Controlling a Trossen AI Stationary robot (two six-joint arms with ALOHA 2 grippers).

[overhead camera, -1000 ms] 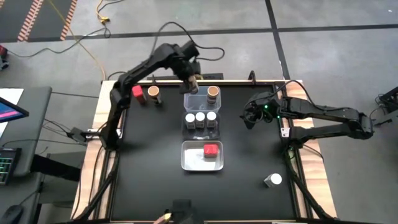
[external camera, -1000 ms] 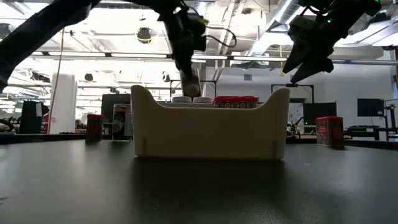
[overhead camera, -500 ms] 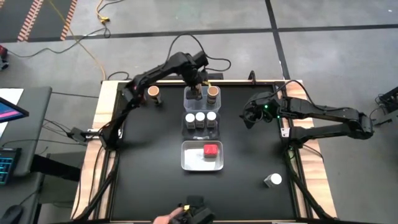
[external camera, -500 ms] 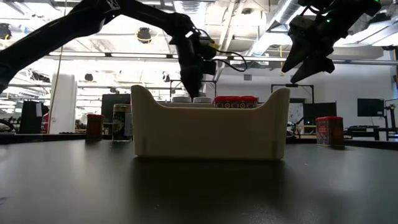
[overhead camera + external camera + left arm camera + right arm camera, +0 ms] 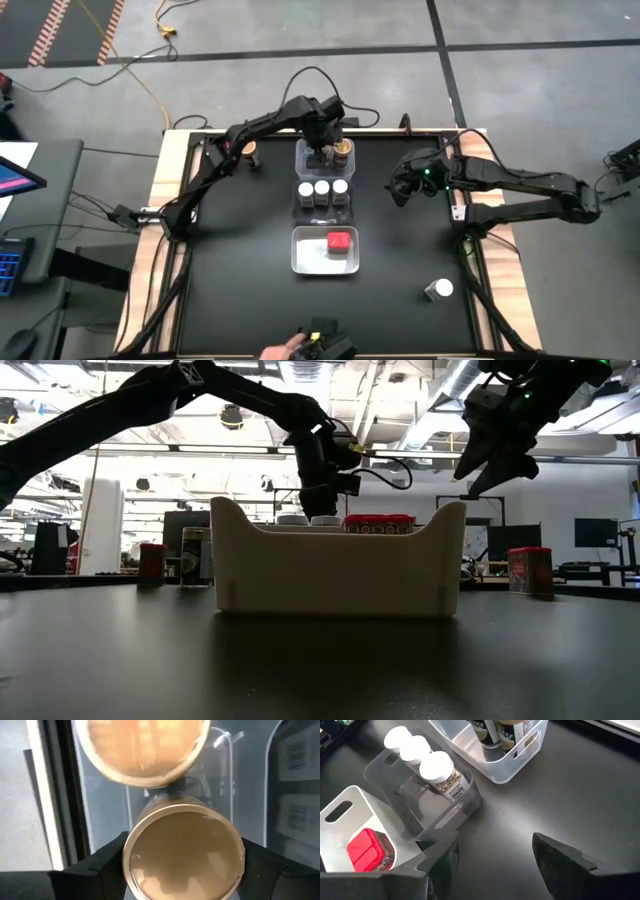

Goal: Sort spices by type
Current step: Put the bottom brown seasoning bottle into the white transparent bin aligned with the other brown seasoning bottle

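Note:
My left gripper [image 5: 323, 150] reaches down into the far clear bin [image 5: 305, 160], shut on a tan-topped spice jar [image 5: 182, 852]. A second tan-topped jar [image 5: 342, 149] stands in that bin beside it. The middle bin [image 5: 298, 200] holds three white-topped jars [image 5: 322, 188]. A red-topped jar [image 5: 340, 241] stands in the near bin [image 5: 305, 255]. Another tan-topped jar [image 5: 248, 152] stands on the table at the far left, and a white-topped jar [image 5: 438, 290] at the near right. My right gripper [image 5: 400, 190] hangs open above the table, right of the bins. My left gripper pinches the tan-topped jar between its two fingers [image 5: 97, 867], one on each side of the jar just under the lid's rim [image 5: 127, 857]. The fingers come from above, pointing steeply down. The jar stands upright inside the far bin; whether its base rests on the bin's floor I cannot tell.
In the low view, a red-topped jar [image 5: 530, 570] shows beyond the near bin's wall [image 5: 340, 575] on the right, and two more jars [image 5: 152, 560] on the left. A person's hand [image 5: 285, 350] shows at the table's near edge. Bare black table lies left and right of the bins.
My left gripper has come down and toward the table's right with the tan-topped jar, lowering it upright into the far bin beside the other tan-topped jar, and has rolled slightly. A person's hand has come into view at the near edge.

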